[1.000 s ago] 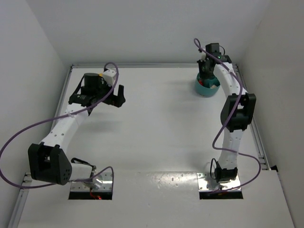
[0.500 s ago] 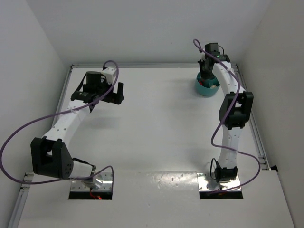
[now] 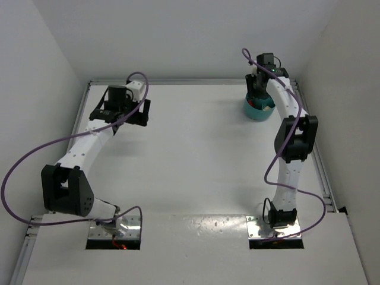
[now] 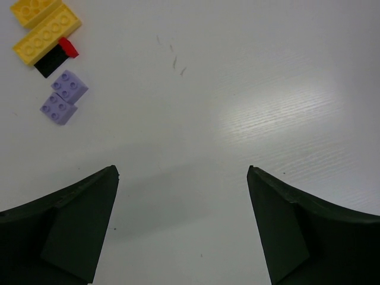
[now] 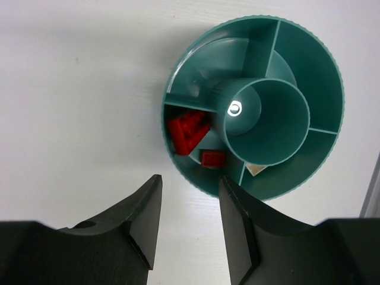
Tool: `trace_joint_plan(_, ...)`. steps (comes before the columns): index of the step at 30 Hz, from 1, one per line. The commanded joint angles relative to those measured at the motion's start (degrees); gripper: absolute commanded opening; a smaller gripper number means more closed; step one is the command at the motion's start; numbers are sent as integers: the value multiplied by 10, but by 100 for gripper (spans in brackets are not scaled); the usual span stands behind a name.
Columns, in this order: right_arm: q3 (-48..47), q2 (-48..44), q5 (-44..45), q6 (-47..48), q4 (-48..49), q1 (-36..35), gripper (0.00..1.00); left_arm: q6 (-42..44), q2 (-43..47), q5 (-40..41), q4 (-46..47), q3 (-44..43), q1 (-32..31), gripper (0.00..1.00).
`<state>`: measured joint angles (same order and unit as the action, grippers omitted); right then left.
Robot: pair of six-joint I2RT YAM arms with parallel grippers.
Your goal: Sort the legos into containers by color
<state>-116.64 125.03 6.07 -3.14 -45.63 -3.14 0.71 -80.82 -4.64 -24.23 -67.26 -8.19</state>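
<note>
In the left wrist view, two yellow legos (image 4: 46, 29), a small red one (image 4: 67, 47) and two pale purple ones (image 4: 64, 98) lie together on the white table at the top left. My left gripper (image 4: 181, 170) hangs open over bare table, to the right of and nearer than them. The teal dish (image 5: 314, 65) sits at the far right (image 3: 259, 113). Two red legos (image 5: 189, 132) lie in its compartment nearest my right gripper (image 5: 190, 178). That gripper hovers just above the dish's near rim, open, with nothing between its fingers.
A metal rail (image 3: 83, 116) and white walls bound the table on the left, back and right. Purple cables (image 3: 35, 160) loop off both arms. A small pale piece (image 5: 255, 169) lies in the dish compartment beside the red one.
My left arm has swung back and left toward the far left corner. My right arm has stayed over the dish.
</note>
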Motion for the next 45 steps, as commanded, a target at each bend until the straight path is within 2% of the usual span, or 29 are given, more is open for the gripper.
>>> trace_joint_plan(1,6,-78,-54,-5,4,-9,44,24,-45,27,16,-53,27,88)
trace_joint_plan(2,6,-85,-66,-5,4,-9,44,24,-62,27,16,-53,27,88)
trace_joint_plan(3,6,-92,-76,-11,-2,-9,44,24,-80,22,16,-79,40,77)
trace_joint_plan(5,18,-102,-98,-16,-2,-9,44,24,-140,9,9,-109,50,65)
trace_joint_plan(6,28,-111,-98,-16,-2,-9,44,18,-161,9,9,-138,59,55)
trace_joint_plan(9,41,-117,-98,-16,-2,-9,44,-13,-243,15,-11,-200,68,43)
trace_joint_plan(12,46,-117,-104,-16,-2,-9,44,-57,-298,48,-11,-236,82,44)
trace_joint_plan(16,46,-117,-109,-16,-2,-9,44,-86,-333,103,-5,-256,75,62)
trace_joint_plan(20,46,-111,-114,-16,4,-9,44,-99,-362,148,2,-288,70,65)
trace_joint_plan(25,46,-106,-120,-16,4,-9,44,-111,-403,186,2,-333,70,65)
trace_joint_plan(36,46,-101,-120,-16,4,-9,44,-116,-452,168,44,-358,70,63)
trace_joint_plan(45,46,-95,-120,-16,4,-9,44,-116,-488,178,45,-390,75,62)
